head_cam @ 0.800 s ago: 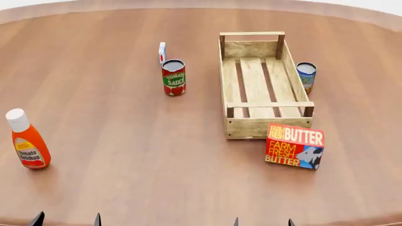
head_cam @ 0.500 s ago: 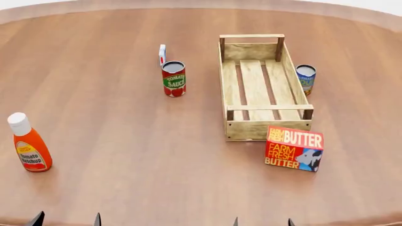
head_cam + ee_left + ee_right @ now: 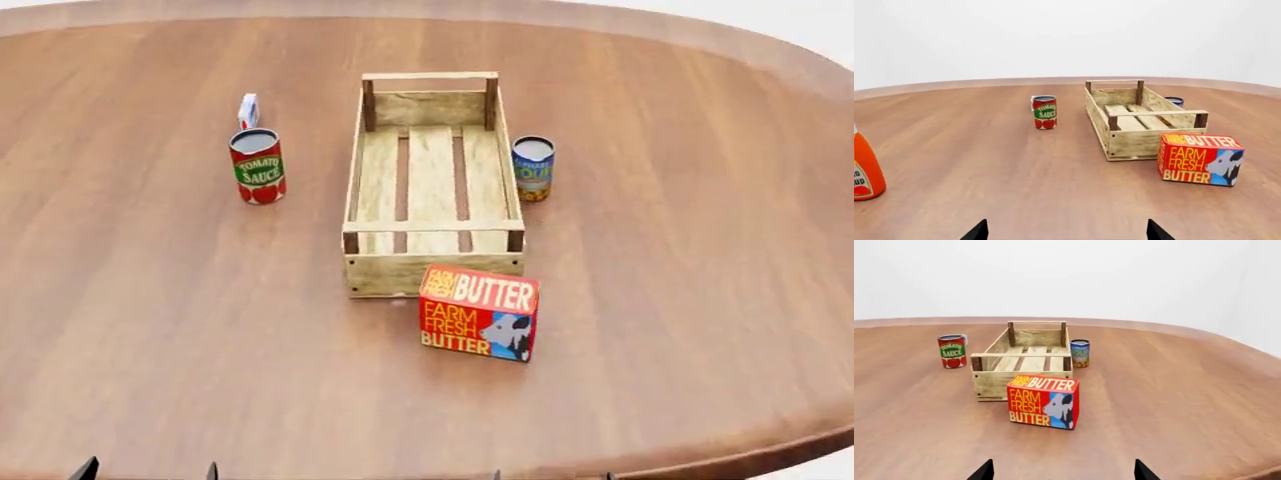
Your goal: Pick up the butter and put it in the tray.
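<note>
The butter point(image 3: 478, 313) is a red-and-orange carton standing on the table just in front of the tray's near right corner. It also shows in the left wrist view point(image 3: 1199, 159) and the right wrist view point(image 3: 1043, 401). The tray point(image 3: 430, 262) is a pale slatted crate with nothing in it, also seen from the wrists point(image 3: 1137, 143) point(image 3: 991, 382). My left gripper point(image 3: 147, 472) point(image 3: 1065, 232) and right gripper point(image 3: 551, 476) point(image 3: 1063, 471) are open and empty, low at the near table edge, well short of the butter.
A tomato sauce can point(image 3: 258, 166) and a small white carton point(image 3: 248, 110) stand left of the tray. A blue can point(image 3: 533, 168) stands at its right side. A ketchup bottle point(image 3: 862, 170) is far left. The table's rounded edge point(image 3: 801, 440) curves near right.
The head view has swung to the right, so the tray, the cans and the butter now sit further left in it. The ketchup bottle has left that view. Nothing on the table moved.
</note>
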Available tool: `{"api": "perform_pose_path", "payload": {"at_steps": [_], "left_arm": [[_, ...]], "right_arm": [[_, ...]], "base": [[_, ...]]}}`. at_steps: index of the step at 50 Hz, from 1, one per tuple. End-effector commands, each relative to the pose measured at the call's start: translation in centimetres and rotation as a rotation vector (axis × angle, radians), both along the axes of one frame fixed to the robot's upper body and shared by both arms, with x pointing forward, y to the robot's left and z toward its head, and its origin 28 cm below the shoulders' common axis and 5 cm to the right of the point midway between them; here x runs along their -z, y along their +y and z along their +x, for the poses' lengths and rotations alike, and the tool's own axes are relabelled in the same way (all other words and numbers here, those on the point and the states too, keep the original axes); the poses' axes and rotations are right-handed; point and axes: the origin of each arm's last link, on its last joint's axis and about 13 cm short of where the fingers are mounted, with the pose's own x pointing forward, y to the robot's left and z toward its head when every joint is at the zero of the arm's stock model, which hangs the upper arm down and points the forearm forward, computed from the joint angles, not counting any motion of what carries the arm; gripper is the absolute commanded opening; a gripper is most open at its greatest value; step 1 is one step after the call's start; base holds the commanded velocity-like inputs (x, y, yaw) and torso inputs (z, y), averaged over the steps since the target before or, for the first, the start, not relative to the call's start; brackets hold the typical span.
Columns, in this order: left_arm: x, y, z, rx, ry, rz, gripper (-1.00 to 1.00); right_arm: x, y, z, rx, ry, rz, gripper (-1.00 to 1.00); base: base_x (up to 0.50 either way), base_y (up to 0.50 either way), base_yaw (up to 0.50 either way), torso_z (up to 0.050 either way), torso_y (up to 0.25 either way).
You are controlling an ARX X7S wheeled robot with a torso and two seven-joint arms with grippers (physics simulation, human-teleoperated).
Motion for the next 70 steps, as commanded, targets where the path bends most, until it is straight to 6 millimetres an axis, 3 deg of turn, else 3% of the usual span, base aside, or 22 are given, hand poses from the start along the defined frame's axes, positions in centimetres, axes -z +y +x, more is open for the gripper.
{"api": "perform_pose_path", "payload": {"at_steps": [1, 16, 70], "left_arm": [[0.04, -0.04, -0.06, 0.001, 0.000, 0.007, 1.00], [-0.06, -0.07, 0.11, 0.001, 0.002, 0.012, 1.00], [-0.09, -0.03, 0.08, -0.005, 0.003, 0.013, 1.00]], "right_arm": [[0.11, 0.02, -0.01, -0.002, 0.004, -0.006, 1.00], [0.16, 0.17, 0.30, 0.003, 0.024, -0.010, 1.00], [0.32, 0.25, 0.27, 0.001, 0.039, -0.013, 1.00]], "base": [[0.00, -0.50, 0.00, 0.000, 0.000], [0.01, -0.07, 0.00, 0.000, 0.000], [0.47, -0.06, 0.00, 0.000, 0.000]]}}
